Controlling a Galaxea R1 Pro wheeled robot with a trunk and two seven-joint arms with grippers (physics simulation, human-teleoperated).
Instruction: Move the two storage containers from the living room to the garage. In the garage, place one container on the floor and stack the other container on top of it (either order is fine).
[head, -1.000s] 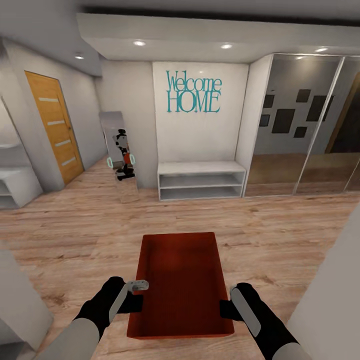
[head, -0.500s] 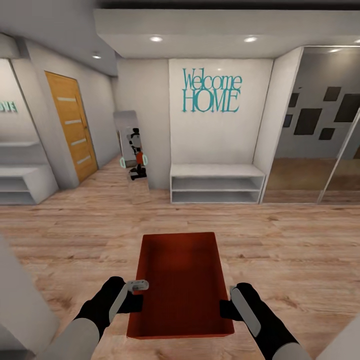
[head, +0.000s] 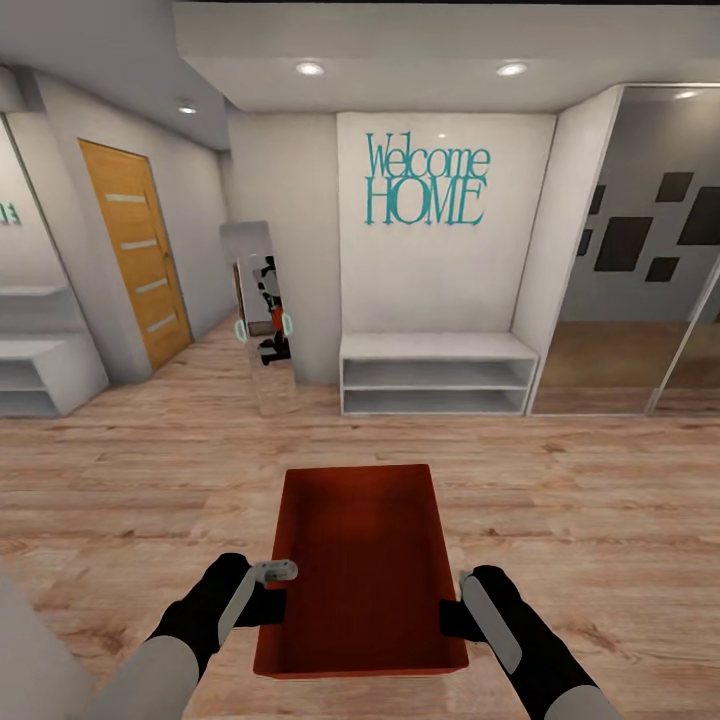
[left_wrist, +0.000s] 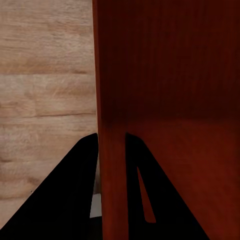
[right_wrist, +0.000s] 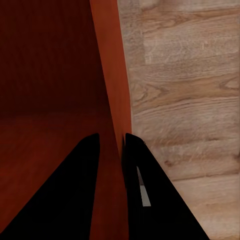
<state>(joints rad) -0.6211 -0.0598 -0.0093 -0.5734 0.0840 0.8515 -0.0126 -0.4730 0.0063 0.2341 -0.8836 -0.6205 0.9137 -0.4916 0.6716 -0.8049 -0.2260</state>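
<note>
Storage container (head: 360, 570) hangs btwn both grippers over wood planks, long axis pointing straight fwd. Left gripper (head: 272, 600) pinches its left wall, right gripper (head: 452, 618) its right wall, one finger inside, one outside. Equal reach; no garage yet.

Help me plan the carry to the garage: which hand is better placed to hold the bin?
Neither alone: the left hand pinches the storage container's left wall and the right hand its right wall, so both should keep carrying.
</note>
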